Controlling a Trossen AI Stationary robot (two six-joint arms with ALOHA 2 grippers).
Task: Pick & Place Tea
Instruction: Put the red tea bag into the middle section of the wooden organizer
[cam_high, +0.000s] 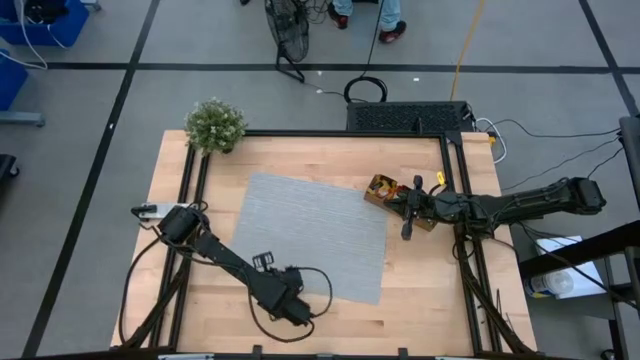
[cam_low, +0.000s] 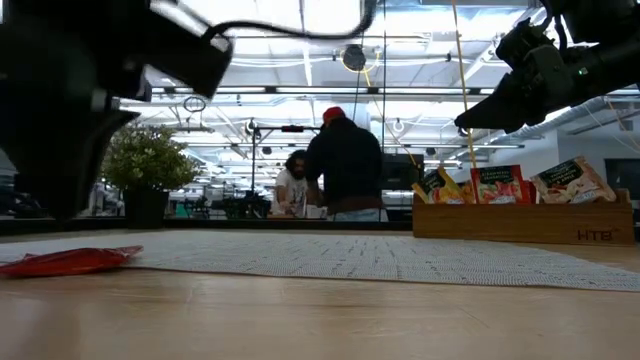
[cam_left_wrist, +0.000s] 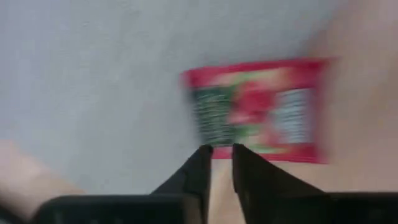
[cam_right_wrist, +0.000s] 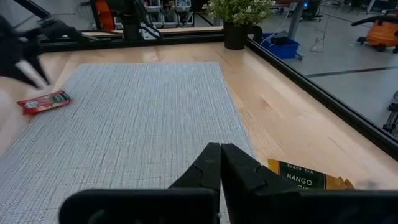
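- One red tea sachet (cam_left_wrist: 258, 109) lies flat at the grey mat's (cam_high: 310, 230) edge, partly on the bench (cam_high: 420, 290); your left pincer (cam_left_wrist: 222, 155) hangs just above it, fingers nearly together, pinching nothing.
- Four or so sachets stand in the wooden tray (cam_low: 525, 220).
- One right pincer (cam_right_wrist: 221, 163), pressed together, hovers by that tray over a mango sachet (cam_right_wrist: 298, 176).

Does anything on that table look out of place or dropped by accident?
One red tea sachet lies alone at the edge of the grey mat, partly on bare wood, far from the wooden tray where the other sachets stand upright. The left gripper hovers just above it, not gripping it. Nothing looks spilled or damaged.
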